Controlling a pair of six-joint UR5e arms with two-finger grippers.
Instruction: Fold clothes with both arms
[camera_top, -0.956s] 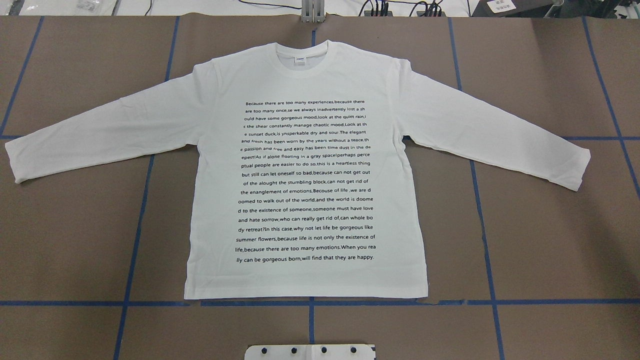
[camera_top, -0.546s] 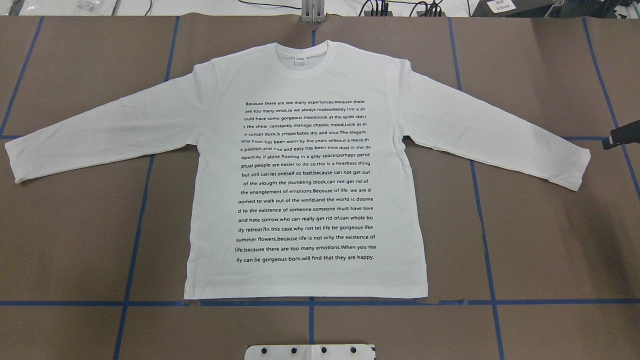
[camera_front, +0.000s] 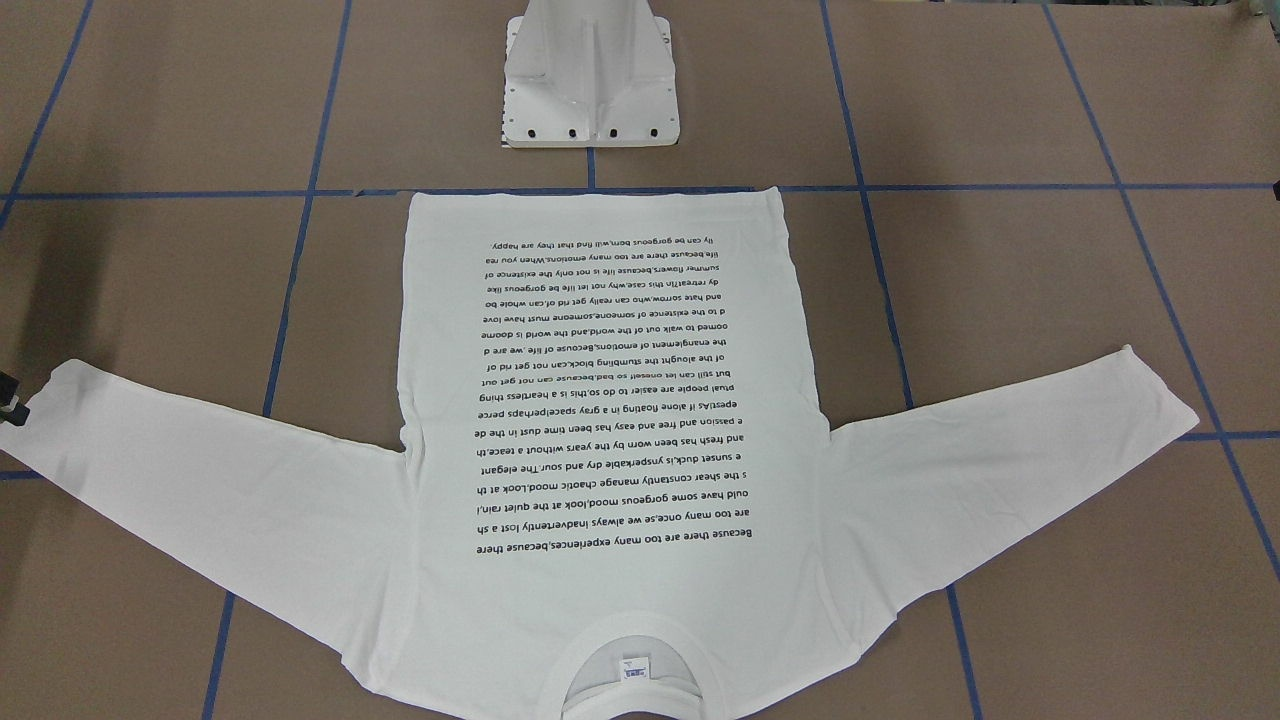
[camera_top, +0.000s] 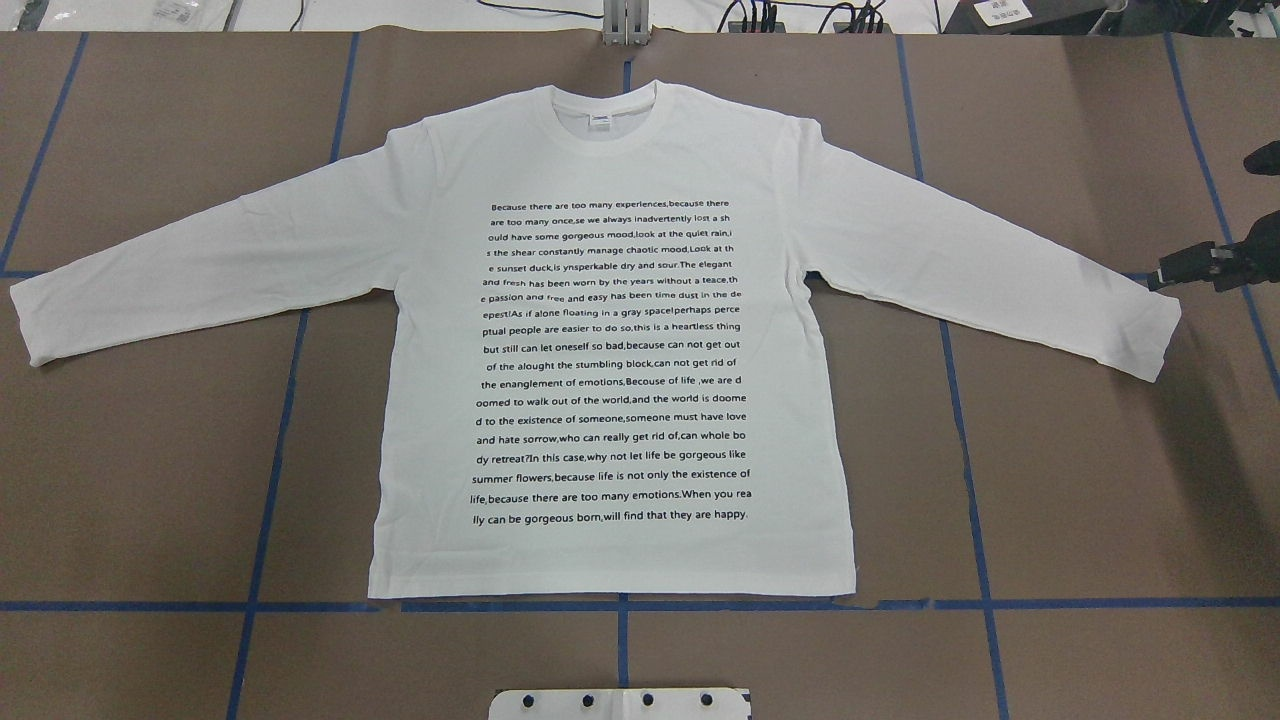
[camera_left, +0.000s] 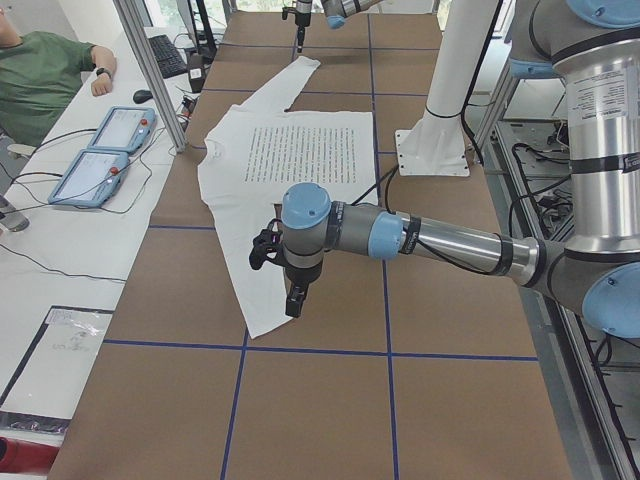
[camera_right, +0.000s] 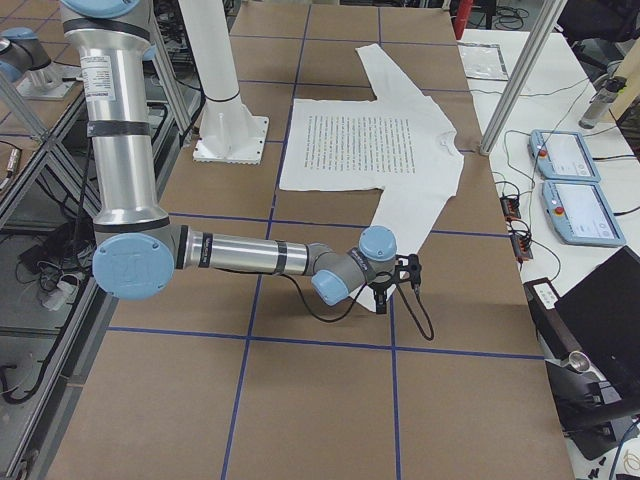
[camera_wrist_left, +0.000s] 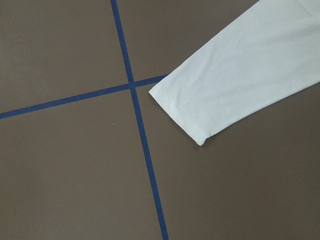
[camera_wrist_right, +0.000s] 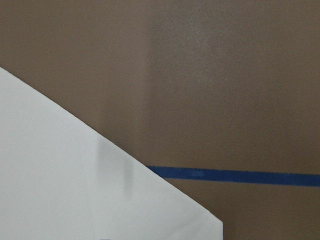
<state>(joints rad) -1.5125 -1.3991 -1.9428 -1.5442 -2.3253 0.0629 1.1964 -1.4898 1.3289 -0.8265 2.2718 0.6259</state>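
Observation:
The clothes are one white long-sleeved T-shirt (camera_top: 620, 330) lying flat on the brown table, text side up, with the collar away from the robot and both sleeves spread. My right gripper (camera_top: 1170, 275) enters at the right edge of the overhead view, just beyond the right sleeve cuff (camera_top: 1160, 340) and not touching it; I cannot tell whether it is open or shut. A sliver of it shows in the front-facing view (camera_front: 8, 408). My left gripper (camera_left: 293, 300) appears only in the left side view, hovering over the left sleeve cuff (camera_wrist_left: 190, 110); its state cannot be told.
The white pedestal base (camera_front: 590, 90) stands just behind the shirt's hem. Blue tape lines (camera_top: 280, 400) grid the table. A person in green (camera_left: 40, 70) sits at a side bench with two teach pendants (camera_left: 110, 150). Metal frame posts (camera_left: 150, 70) stand at the far table edge.
My right gripper has come into the overhead view from the right edge and moved left towards the right cuff. The shirt has not moved.

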